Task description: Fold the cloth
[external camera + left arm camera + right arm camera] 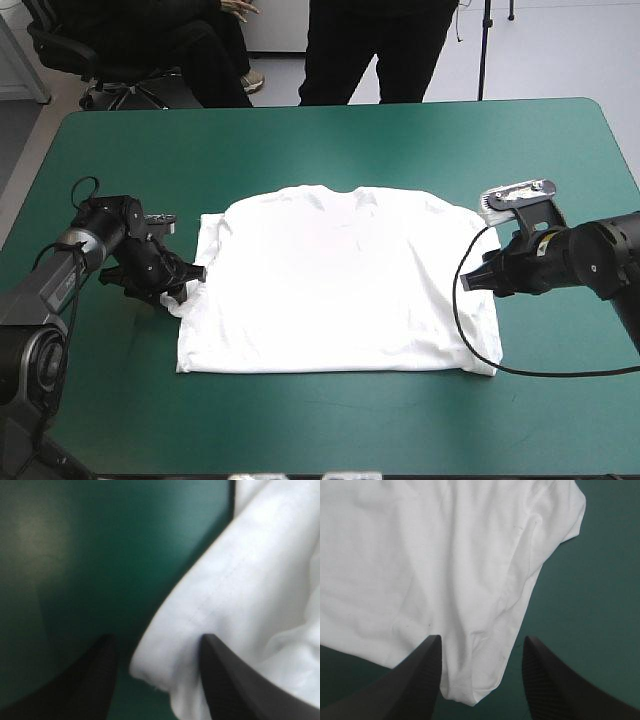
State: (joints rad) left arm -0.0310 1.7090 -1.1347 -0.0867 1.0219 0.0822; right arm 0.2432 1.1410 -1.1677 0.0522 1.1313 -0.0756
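Left gripper [197,274] sitting at T-shirt [340,290] left edge, fingers spread, sleeve hem [200,615] lying between them. Right gripper [468,281] high above right-side edge, fingers spread likewise. T-shirt lying flat mid-table; teal-green cover [330,140] showing bare on all sides, widest beyond collar.

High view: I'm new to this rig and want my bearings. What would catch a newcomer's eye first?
The white T-shirt, spread flat in the middle of the teal-green table, stands out at once. Next, the left tool sits low at the shirt's left edge, open with a hemmed edge between its fingers. The right tool is high above the opposite edge, also open.
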